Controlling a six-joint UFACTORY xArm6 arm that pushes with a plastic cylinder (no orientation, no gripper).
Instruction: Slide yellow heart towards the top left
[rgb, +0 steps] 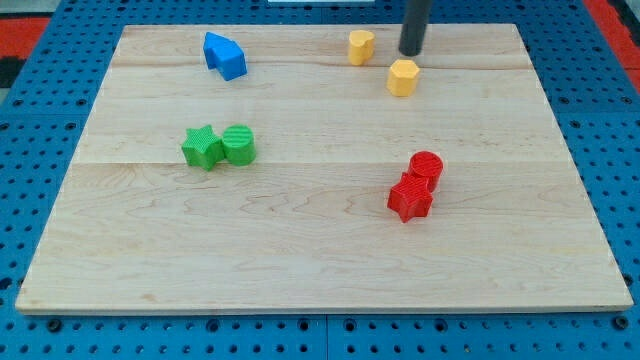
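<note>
The yellow heart (361, 46) lies near the view's top, right of centre, on the wooden board (300, 250). A yellow hexagon block (402, 77) lies just below and to the right of it. My tip (411, 53) is the end of a dark rod that comes down from the view's top edge. It stands to the right of the yellow heart with a clear gap, and just above the yellow hexagon. It touches neither block as far as I can see.
A blue block (225, 55) lies at the upper left. A green star (202, 148) touches a green cylinder (239, 144) at the left middle. A red cylinder (426, 168) touches a red star (410, 198) at the right middle. Blue pegboard (40, 110) surrounds the board.
</note>
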